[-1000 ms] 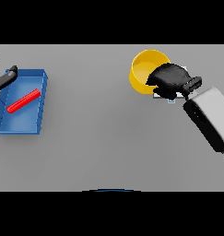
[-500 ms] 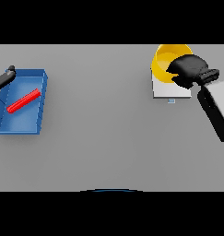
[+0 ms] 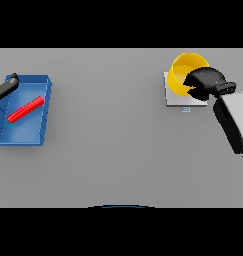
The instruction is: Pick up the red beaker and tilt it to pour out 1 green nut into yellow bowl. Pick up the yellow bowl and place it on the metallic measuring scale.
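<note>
The yellow bowl [image 3: 184, 73] is over the back part of the metallic measuring scale [image 3: 175, 98] at the right rear of the table. My right hand [image 3: 207, 83] grips the bowl's right rim with curled fingers and hides that side. Far to the left, the red beaker [image 3: 25, 109] lies on its side inside a blue tray [image 3: 43, 85]. My left hand [image 3: 5, 87] shows at the left edge, over the tray's back left corner, holding nothing. No green nut is visible.
The blue tray takes up the table's left side. The scale has a small display tab at its front edge [image 3: 185, 109].
My right hand has carried the yellow bowl rightward and back, from left of the scale to over it. The left hand and beaker have not moved.
</note>
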Tool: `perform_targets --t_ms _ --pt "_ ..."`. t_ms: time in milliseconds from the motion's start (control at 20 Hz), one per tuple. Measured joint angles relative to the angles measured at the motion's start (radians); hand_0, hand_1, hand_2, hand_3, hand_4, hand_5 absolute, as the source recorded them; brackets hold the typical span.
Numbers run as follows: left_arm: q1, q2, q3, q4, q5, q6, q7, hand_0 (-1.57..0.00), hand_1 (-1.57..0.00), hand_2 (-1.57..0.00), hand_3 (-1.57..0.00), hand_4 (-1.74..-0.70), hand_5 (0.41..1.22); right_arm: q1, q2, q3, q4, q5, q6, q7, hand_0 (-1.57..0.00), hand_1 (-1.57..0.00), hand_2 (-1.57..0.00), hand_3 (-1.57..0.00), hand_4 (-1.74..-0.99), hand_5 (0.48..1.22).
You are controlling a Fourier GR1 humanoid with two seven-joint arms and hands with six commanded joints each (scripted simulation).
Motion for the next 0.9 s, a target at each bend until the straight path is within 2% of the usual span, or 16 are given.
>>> perform_targets --t_ms 50,150,200,250,300,400,550,700,800,900 --pt "-0.007 0.003 0.006 0.001 0.005 -0.002 -0.008 0.00 0.00 0.00 0.00 -0.85 0.796 0.002 -0.003 0.000 -0.009 -0.005 0.011 0.001 -1.57 -1.57 -1.38 -1.42 -1.741 1.221" --pt "-0.010 -0.002 0.002 0.002 0.009 -0.008 -0.006 0.00 0.00 0.00 0.00 -0.84 0.783 -0.010 0.002 -0.002 0.026 -0.001 0.000 0.001 -1.57 -1.57 -1.37 -1.45 -1.741 1.221" --pt "-0.011 -0.002 0.000 0.012 0.003 -0.006 -0.011 0.00 0.00 0.00 0.00 -0.84 0.780 -0.010 0.001 -0.002 0.037 -0.002 -0.001 -0.009 -1.57 -1.57 -1.40 -1.38 -1.741 1.221" --pt "-0.016 0.001 0.002 0.005 0.005 -0.006 -0.008 0.00 0.00 0.00 0.00 -0.84 0.779 -0.006 -0.001 -0.004 0.034 -0.004 0.000 -0.003 -1.57 -1.50 -1.44 -1.25 -1.741 1.221" --pt "-0.018 0.002 0.002 0.008 0.006 -0.009 -0.014 0.00 0.00 0.00 0.00 -0.84 0.775 -0.004 0.005 -0.005 0.039 -0.007 -0.001 -0.001 -1.56 -1.43 -1.34 -1.11 -1.682 1.221" --pt "-0.017 -0.004 -0.002 0.015 -0.001 -0.003 -0.005 0.00 0.00 0.00 0.00 -0.84 0.774 -0.008 0.004 -0.007 0.041 -0.009 0.015 0.012 -1.33 -1.12 -1.01 -0.82 -1.592 1.074" --pt "-0.013 -0.001 0.002 0.022 0.002 -0.005 -0.015 0.00 0.00 0.00 0.00 -0.84 0.764 -0.007 0.005 -0.033 0.037 -0.043 0.047 0.027 -0.76 -0.67 -0.58 -0.48 -1.513 0.923" --pt "-0.022 -0.007 0.005 0.031 0.007 -0.006 -0.021 0.00 0.00 0.00 0.00 -0.83 0.754 0.003 0.009 -0.038 0.028 -0.056 0.069 0.036 -0.39 -0.38 -0.30 -0.26 -1.476 0.847" --pt "-0.030 -0.011 -0.001 0.039 0.003 -0.007 -0.025 0.00 0.00 0.00 0.00 -0.83 0.750 -0.002 0.015 -0.033 0.035 -0.047 0.063 0.046 -0.25 -0.24 -0.19 -0.16 -1.448 0.824" --pt "-0.019 -0.014 -0.004 0.016 0.006 -0.005 -0.019 0.00 0.00 0.00 0.00 -0.84 0.753 0.003 0.013 -0.016 0.031 -0.035 0.067 0.031 -0.16 -0.16 -0.12 -0.10 -1.422 0.811"
